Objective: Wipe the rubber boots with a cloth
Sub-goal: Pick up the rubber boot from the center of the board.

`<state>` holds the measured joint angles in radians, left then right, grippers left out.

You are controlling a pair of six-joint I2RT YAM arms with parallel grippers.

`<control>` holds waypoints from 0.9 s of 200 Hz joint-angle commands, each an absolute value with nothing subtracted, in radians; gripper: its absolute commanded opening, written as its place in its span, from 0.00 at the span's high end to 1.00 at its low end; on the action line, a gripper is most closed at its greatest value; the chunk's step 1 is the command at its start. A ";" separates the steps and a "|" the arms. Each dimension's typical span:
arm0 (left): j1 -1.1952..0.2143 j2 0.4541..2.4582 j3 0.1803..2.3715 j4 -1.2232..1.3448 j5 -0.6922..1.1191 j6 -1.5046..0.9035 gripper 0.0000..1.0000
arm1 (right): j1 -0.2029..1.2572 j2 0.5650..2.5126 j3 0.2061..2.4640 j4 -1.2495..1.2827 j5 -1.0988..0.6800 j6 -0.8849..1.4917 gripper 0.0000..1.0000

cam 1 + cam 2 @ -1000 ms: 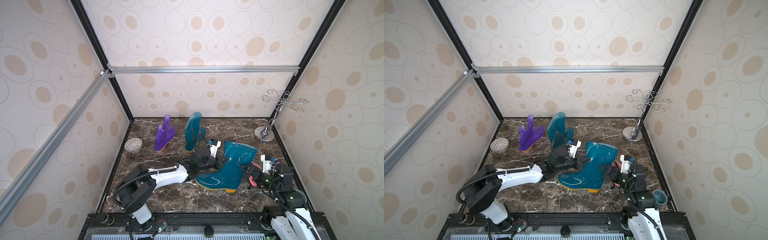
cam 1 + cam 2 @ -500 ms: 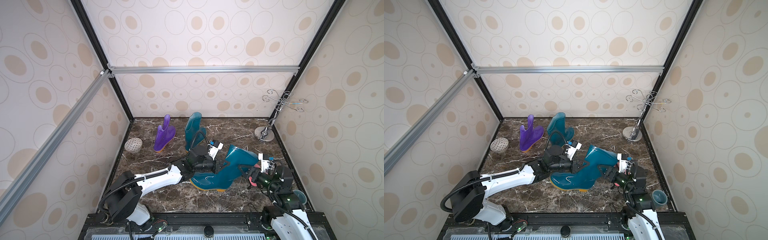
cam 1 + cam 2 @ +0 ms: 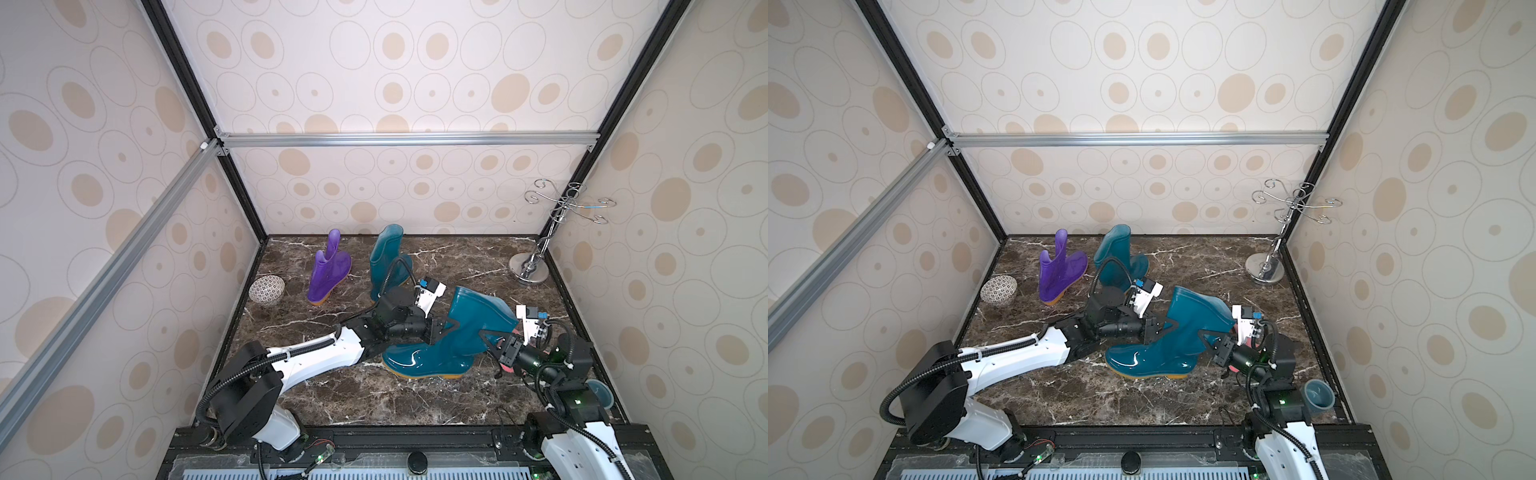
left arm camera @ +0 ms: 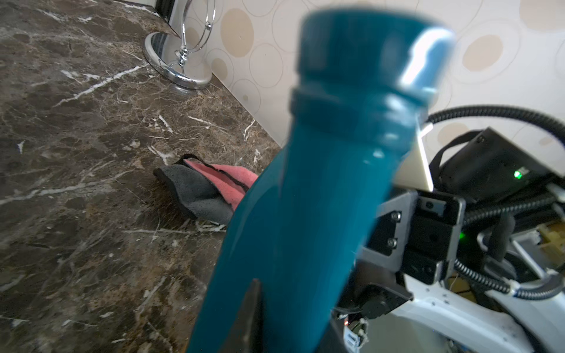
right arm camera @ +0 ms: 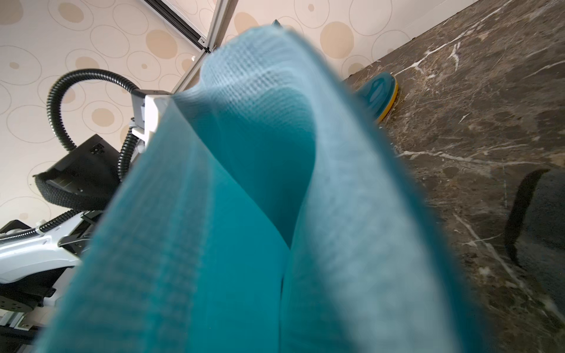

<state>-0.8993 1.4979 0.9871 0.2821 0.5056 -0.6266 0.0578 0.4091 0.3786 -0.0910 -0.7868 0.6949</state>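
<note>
Two stand on the table [image 3: 374,399] — the purple boot [image 3: 328,270] and far teal boot [image 3: 384,257] by the back edge; the near teal boot [image 3: 428,359] is toward the right edge, tipped between the grippers. The right hand [image 3: 490,341] is clenched on its cuff; whether the left hand [image 3: 446,328] at the shaft grips, I cannot tell. The glossy rubber looks slippery and floppy — the rim seems the best place to pinch. The cloth [image 4: 211,189], soft and light, lies by the right edge.

I'm driving inside a staged lab test cell, not a real room. Wallpapered panels [image 3: 415,62] hang on black posts [image 3: 195,104] and aluminium rails [image 3: 407,139]. There's a marble-look floor [image 3: 374,399], and the robot arms [image 3: 316,357] are mounted on a black base rail [image 3: 395,434] along the near edge.
</note>
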 commanded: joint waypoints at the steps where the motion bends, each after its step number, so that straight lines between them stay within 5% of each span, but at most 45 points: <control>1: -0.899 1.503 1.080 0.220 0.496 -0.557 0.58 | 0.067 0.407 0.499 -0.116 -0.730 0.684 1.00; 58: -0.898 1.466 1.185 0.067 0.477 -0.437 0.46 | 0.067 0.464 0.697 -0.301 -0.557 0.743 1.00; 82: -0.899 1.425 1.232 -0.058 0.414 -0.336 0.25 | 0.066 0.471 0.738 -0.359 -0.434 0.796 1.00; 96: -0.899 1.380 1.227 -0.088 0.372 -0.286 0.01 | 0.068 0.484 0.754 -0.357 -0.387 0.806 1.00; 152: -0.900 1.196 1.140 -0.070 0.201 -0.176 0.00 | 0.097 0.556 0.784 -0.215 -0.212 0.885 1.00; 180: -0.900 1.108 1.097 -0.070 0.070 -0.124 0.00 | 0.249 0.686 0.846 -0.161 -0.034 0.827 1.00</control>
<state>-0.8993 1.1671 1.1320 -0.0578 0.2153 -0.2180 0.1356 0.6167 0.7586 -0.3645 -0.2066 0.8154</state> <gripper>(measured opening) 0.998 0.055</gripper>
